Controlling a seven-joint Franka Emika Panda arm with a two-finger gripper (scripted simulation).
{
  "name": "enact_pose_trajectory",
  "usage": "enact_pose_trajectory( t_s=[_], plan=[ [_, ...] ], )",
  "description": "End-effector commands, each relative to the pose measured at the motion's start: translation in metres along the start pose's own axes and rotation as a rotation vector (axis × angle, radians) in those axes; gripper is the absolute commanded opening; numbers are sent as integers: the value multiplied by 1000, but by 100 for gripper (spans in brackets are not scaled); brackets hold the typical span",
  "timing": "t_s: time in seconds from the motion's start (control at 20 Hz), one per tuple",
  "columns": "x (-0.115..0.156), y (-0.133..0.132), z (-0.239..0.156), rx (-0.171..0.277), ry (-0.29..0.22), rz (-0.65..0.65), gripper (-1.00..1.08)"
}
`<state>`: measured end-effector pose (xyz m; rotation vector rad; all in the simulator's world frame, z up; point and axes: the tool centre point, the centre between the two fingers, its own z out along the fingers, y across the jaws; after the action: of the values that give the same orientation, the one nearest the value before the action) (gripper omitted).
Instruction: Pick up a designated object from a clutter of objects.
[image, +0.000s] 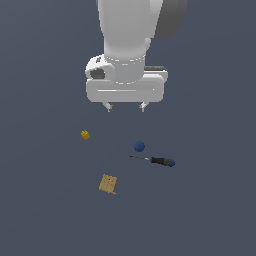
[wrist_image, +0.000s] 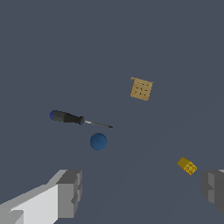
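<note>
The small yellow-orange studded brick (image: 85, 134) lies on the grey floor toward the exterior view's left; in the wrist view it (wrist_image: 187, 166) sits close to one fingertip (wrist_image: 213, 189). My gripper (image: 125, 106) hangs open and empty, well above the objects, between the brick and the small blue ball (image: 139, 146). The ball also shows in the wrist view (wrist_image: 98, 141). In the wrist view the gripper (wrist_image: 142, 192) has its jaws wide apart with nothing between them.
A black-and-blue-handled screwdriver (image: 156, 160) lies just beyond the ball toward the exterior view's right; it also shows in the wrist view (wrist_image: 74, 118). A flat tan square box (image: 108, 184) lies nearest the exterior camera, and appears in the wrist view (wrist_image: 141, 89).
</note>
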<state>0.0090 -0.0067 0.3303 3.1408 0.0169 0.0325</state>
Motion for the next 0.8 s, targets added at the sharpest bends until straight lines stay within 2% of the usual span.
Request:
enact_pose_trajectory(
  t_s=[0.0, 0.5, 0.75],
  plan=[
    [0, 0, 0, 0, 0, 0, 100],
    [4, -15, -10, -23, 28, -82, 100],
    [4, -11, -5, -19, 25, -66, 100]
  ],
)
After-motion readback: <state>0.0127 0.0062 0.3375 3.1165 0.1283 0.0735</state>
